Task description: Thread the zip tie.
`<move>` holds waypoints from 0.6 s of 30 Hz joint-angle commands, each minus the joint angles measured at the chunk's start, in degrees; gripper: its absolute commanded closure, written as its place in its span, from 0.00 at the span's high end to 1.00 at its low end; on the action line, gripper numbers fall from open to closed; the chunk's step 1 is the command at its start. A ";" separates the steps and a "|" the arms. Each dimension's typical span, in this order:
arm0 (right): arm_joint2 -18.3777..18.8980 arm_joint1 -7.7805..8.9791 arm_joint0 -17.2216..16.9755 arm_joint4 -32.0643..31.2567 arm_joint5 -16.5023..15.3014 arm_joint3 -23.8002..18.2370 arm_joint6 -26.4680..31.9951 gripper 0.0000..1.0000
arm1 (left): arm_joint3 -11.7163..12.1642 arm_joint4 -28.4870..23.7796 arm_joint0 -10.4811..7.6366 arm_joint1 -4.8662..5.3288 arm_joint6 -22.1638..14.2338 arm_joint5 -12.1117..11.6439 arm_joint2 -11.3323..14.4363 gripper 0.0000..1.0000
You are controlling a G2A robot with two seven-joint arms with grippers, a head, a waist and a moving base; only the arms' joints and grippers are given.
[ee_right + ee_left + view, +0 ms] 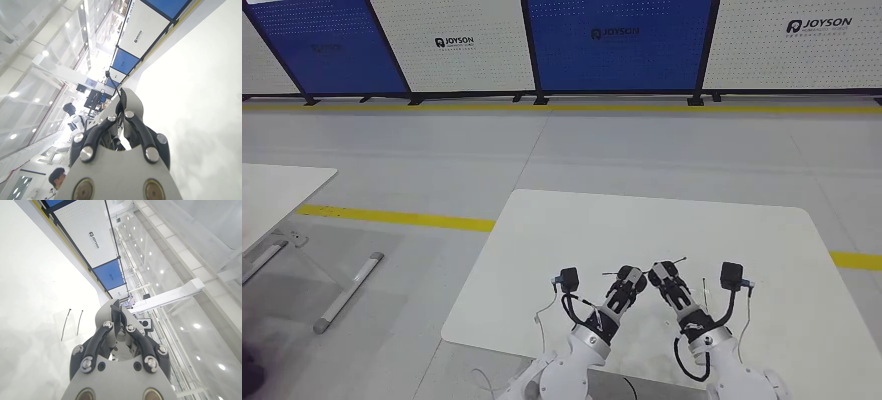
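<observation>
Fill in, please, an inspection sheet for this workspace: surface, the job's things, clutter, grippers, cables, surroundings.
Surface: white table with rounded corners.
Job's things: zip tie in the right gripper, its head sticking out past the fingertips; thin black strip in the left gripper. Whether both are one tie cannot be told.
Clutter: two spare zip ties lying side by side on the table, not touching.
Grippers: left gripper shut on the black strip; right gripper shut on the zip tie; in the top view the two are close together.
Cables: thin cables at the wrists.
Surroundings: blue and white pegboard panels, yellow floor line, second table.
</observation>
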 commanded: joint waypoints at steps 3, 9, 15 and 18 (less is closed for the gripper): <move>0.49 0.15 0.03 1.20 0.55 -0.20 1.89 0.00 | -0.05 0.46 0.04 0.11 -0.41 0.42 -0.26 0.00; 0.79 0.28 -0.11 0.64 0.62 -0.58 1.34 0.45 | -0.05 1.11 0.05 0.21 -0.70 1.55 -0.41 0.00; 0.68 0.35 -0.47 -0.45 -0.90 -1.11 -0.44 0.51 | 0.25 1.35 -0.13 0.21 -0.69 2.45 -0.30 0.00; 0.73 0.37 -0.82 -0.92 -1.67 -1.40 -1.61 0.44 | 0.41 1.31 -0.20 0.20 -0.72 2.68 -0.24 0.00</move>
